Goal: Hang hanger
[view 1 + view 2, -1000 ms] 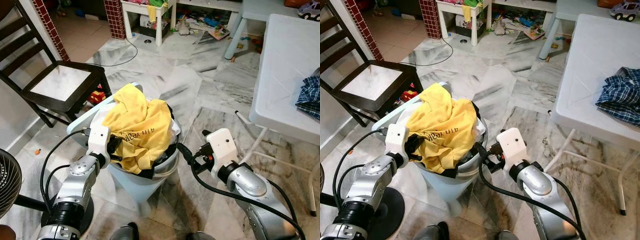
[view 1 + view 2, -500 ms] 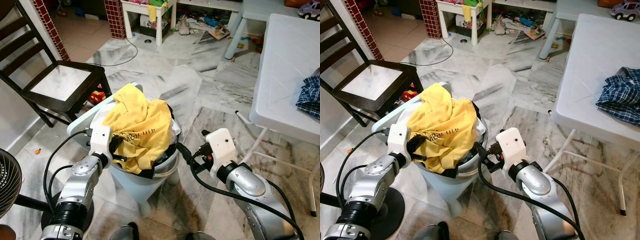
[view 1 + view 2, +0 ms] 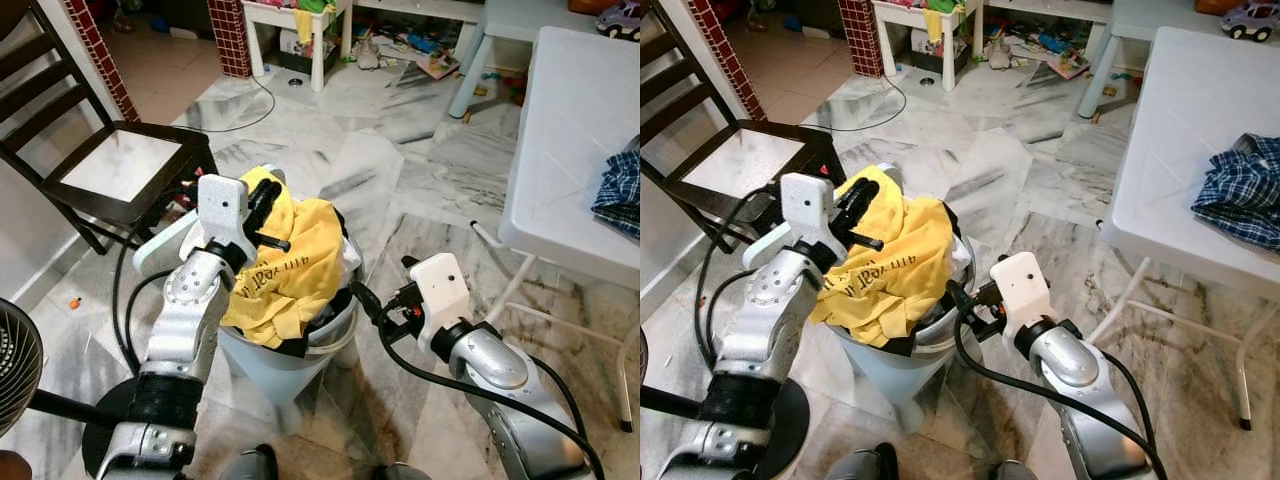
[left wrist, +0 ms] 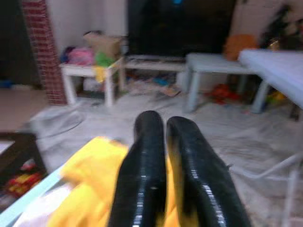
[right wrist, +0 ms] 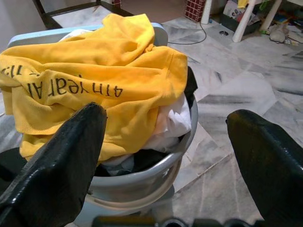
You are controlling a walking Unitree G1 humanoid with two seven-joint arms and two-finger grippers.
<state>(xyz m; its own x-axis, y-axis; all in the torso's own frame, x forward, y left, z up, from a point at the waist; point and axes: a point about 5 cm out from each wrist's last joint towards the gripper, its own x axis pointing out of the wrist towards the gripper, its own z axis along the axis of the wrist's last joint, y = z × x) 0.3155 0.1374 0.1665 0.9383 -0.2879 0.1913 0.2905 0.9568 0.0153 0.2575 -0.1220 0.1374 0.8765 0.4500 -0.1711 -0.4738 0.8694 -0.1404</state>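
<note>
My left gripper [image 3: 268,212] is raised at the top of the yellow shirt [image 3: 290,262], fingers [image 4: 144,179] pressed nearly together with yellow cloth around them; I can't tell if they really pinch it. The shirt heaps over the pale blue laundry basket [image 3: 902,375], black lettering on it upside down but partly readable. No hanger can be made out. My right gripper [image 3: 962,306] sits just right of the basket rim, fingers [image 5: 61,168] spread wide, holding nothing. The right wrist view adds white and dark clothes [image 5: 170,120] under the shirt inside the basket. Left of the basket stands a dark wooden chair [image 3: 95,165], close. Right of the basket is open marble floor [image 3: 400,180], then the white table [image 3: 1180,150] edge with a plaid shirt [image 3: 1245,190] on it. A black cable [image 3: 250,105] lies on floor beyond basket.
</note>
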